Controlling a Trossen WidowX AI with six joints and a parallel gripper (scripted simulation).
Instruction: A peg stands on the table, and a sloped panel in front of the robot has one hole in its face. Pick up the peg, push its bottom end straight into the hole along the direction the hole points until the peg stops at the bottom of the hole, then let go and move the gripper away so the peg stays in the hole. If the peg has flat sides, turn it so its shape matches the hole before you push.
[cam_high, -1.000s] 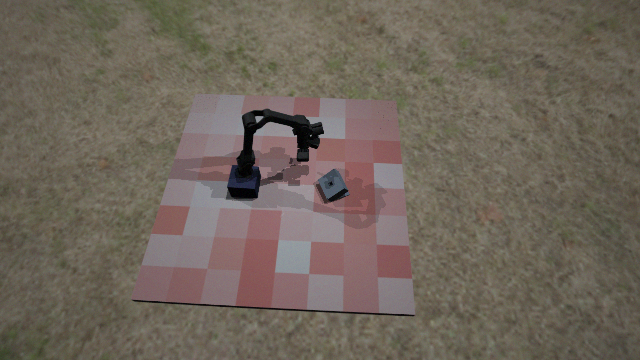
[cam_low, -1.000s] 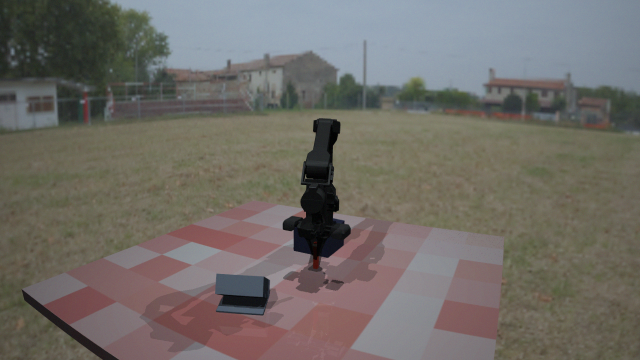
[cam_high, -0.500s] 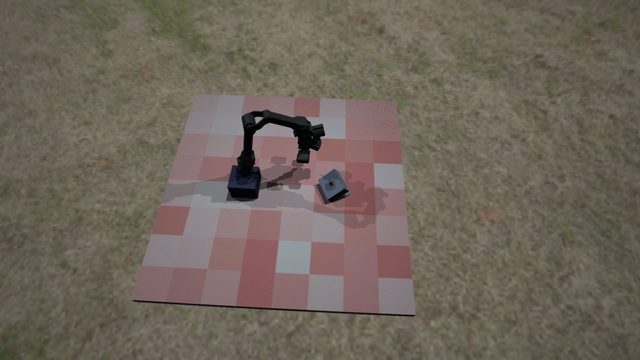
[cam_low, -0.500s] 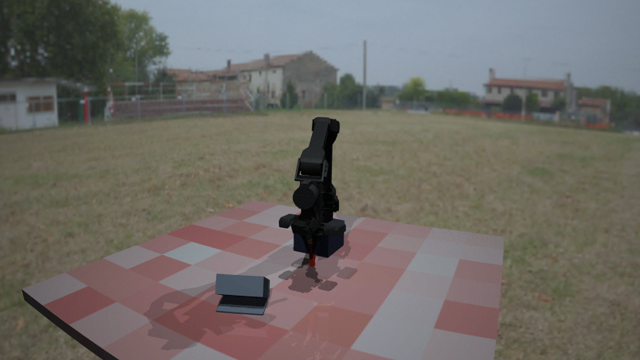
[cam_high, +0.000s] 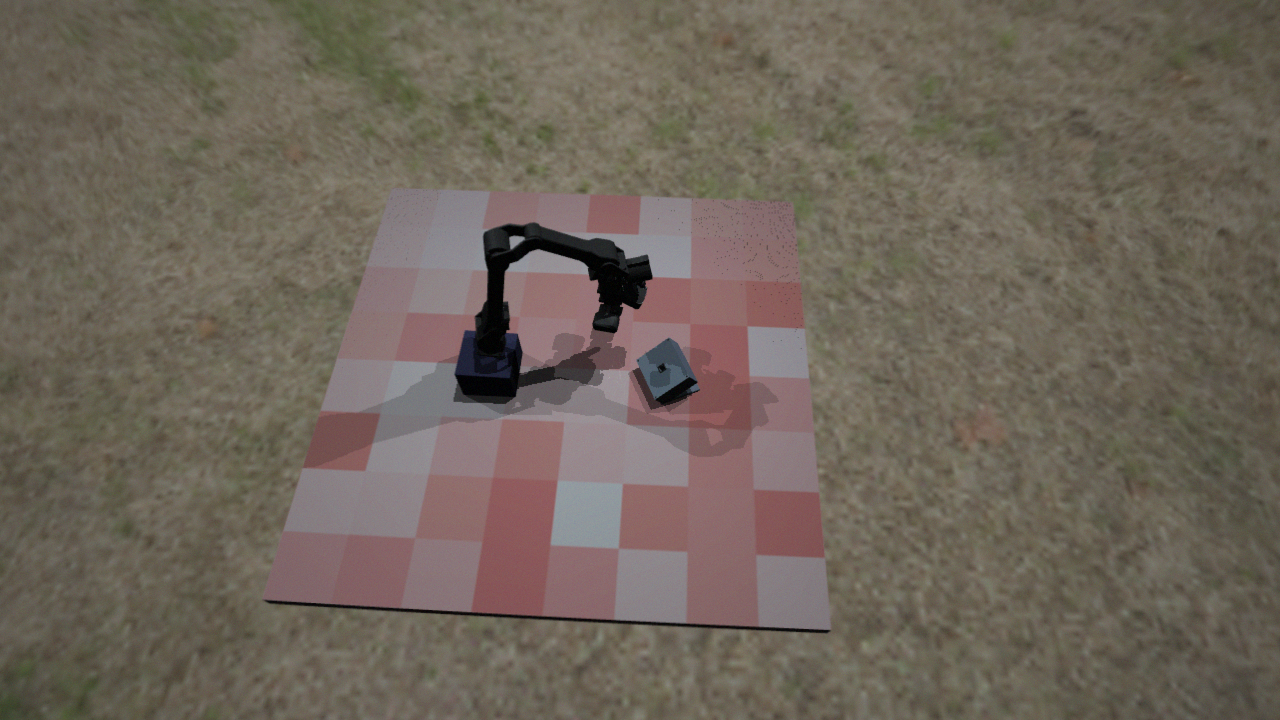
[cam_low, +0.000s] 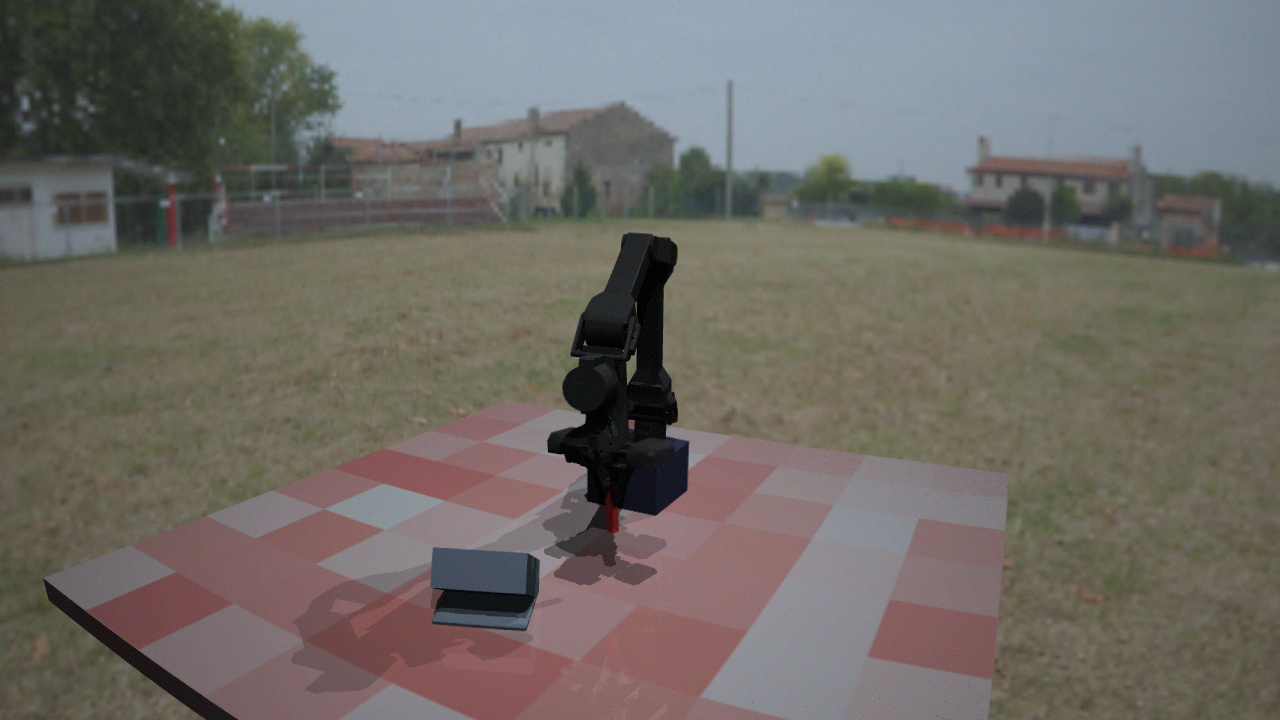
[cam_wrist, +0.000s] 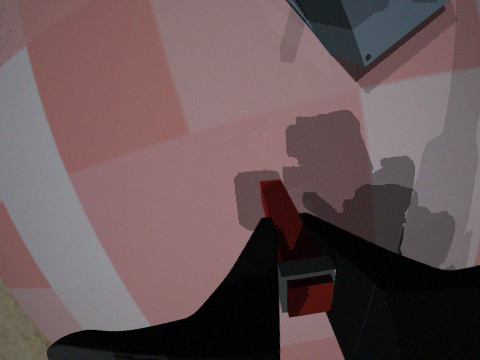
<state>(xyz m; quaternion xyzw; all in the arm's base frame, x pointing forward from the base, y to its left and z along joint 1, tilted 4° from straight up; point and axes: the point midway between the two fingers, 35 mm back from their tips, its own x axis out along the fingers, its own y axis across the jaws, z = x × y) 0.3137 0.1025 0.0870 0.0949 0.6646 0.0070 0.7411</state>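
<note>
- A chequered pink and red table (cam_high: 572, 528) sits on open grass.
- Left to right in the top view: the gripper (cam_high: 608, 317) is clamped on the red peg (cam_wrist: 283, 216), held just above the table; the sloped panel (cam_high: 666, 368) stands near, its hole (cam_high: 659, 367) facing up.
- The carry is in hand; next, I judge, tilt the peg, match its flat sides, and align it with the hole.
</note>
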